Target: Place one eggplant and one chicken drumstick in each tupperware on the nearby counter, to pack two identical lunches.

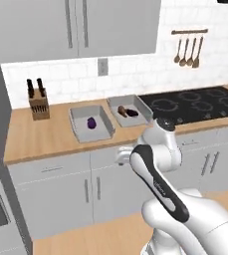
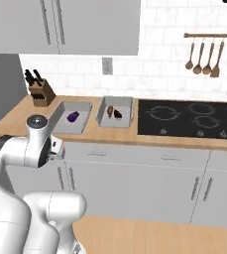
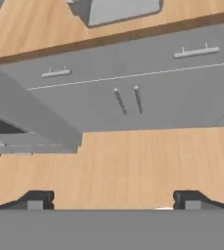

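While the gripper (image 3: 113, 199) hangs low in front of the cabinets, jaws wide and holding nothing, both tubs sit up on the counter (image 1: 46, 137) — above and ahead of it. Left tub (image 1: 91, 123) holds one eggplant (image 1: 91, 122) and no drumstick that I can see. Right tub (image 1: 130, 110) has an eggplant (image 1: 132, 113) with a drumstick (image 1: 122, 110) just beside it, so it looks packed. My read: the remaining piece is a drumstick for the left tub — no spare one is visible on the counter. In the hand view the camera points at the drawer fronts and floor, a tub corner (image 3: 116, 10) at the top edge. So the target lies up and forward of the tool.
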